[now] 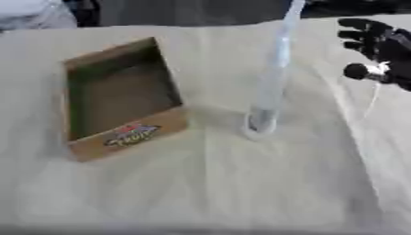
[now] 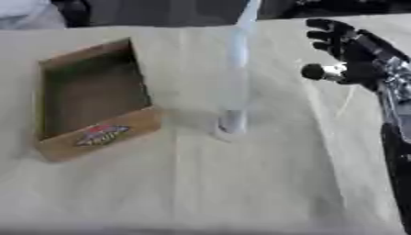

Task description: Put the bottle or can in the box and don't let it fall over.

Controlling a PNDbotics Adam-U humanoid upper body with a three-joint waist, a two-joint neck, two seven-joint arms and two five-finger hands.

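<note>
A tall, thin, clear bottle (image 1: 271, 78) stands upright near the middle of the cloth-covered table (image 1: 208, 183), its top reaching past the picture's upper edge. To its left lies a brown cardboard box (image 1: 120, 98), open at the top, nothing inside, with a coloured label on its near wall. My right hand (image 2: 353, 50) hovers to the right of the bottle, apart from it, fingers spread and relaxed, holding nothing. My left hand shows in neither view.
A wrinkled beige cloth covers the table. The far edge of the table runs along the top, with dark shapes beyond it. My right forearm (image 2: 395, 137) comes down the right side of the right eye view.
</note>
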